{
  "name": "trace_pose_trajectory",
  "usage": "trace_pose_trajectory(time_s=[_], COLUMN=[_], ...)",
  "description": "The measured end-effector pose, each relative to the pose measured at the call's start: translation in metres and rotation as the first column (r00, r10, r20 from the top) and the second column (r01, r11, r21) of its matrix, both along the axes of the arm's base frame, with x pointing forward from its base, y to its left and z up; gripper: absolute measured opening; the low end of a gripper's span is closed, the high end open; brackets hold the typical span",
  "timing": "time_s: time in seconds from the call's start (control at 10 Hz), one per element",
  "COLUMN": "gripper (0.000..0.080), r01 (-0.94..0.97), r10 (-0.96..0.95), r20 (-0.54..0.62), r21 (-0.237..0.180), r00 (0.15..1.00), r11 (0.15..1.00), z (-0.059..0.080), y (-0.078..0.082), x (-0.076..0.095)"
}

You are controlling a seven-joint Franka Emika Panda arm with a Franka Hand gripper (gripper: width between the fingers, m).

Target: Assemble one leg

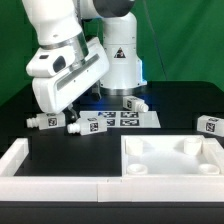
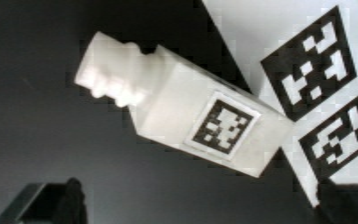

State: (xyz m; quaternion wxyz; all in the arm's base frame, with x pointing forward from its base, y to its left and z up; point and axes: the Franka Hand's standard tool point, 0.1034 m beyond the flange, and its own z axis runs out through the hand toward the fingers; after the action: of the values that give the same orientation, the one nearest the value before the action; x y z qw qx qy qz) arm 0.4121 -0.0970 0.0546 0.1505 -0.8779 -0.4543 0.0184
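A white leg [image 2: 158, 100] with a black-and-white tag lies on the black table, filling the middle of the wrist view, right beside the marker board [image 2: 318, 70]. In the exterior view it is the leg [image 1: 88, 124] at the marker board's [image 1: 125, 118] left end. My gripper [image 1: 72, 112] hangs just above and beside it. In the wrist view my gripper [image 2: 194, 210] is open and empty, with only the dark fingertips [image 2: 51, 205] showing at the frame edge. The leg is not between them. Other legs lie at the exterior view's left [image 1: 44, 121], behind the board [image 1: 133, 103] and at the right [image 1: 210, 125].
A large white square panel [image 1: 170, 170] with round sockets lies at the front right of the exterior view. A white L-shaped fence [image 1: 20, 160] runs along the front left. The robot's base [image 1: 120, 60] stands behind the marker board.
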Motion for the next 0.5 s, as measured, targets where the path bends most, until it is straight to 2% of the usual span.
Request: trace_pose_trajectory(time_s=[0.2,0.4,0.5], gripper=[0.0648,0.0648,0.0648], r01=[-0.071,-0.251,-0.296], r10=[0.071,0.257,0.306], r20=[0.042,0.119,0.142], r21=[-0.009,-0.061,-0.088], r00=[0.997,0.959,0.941], r11=[0.997,0.966,0.951], z=[-0.003,-0.019,-0.022], y=[-0.004,-0.006,-0.005], x=[0.000,-0.014,-0.011])
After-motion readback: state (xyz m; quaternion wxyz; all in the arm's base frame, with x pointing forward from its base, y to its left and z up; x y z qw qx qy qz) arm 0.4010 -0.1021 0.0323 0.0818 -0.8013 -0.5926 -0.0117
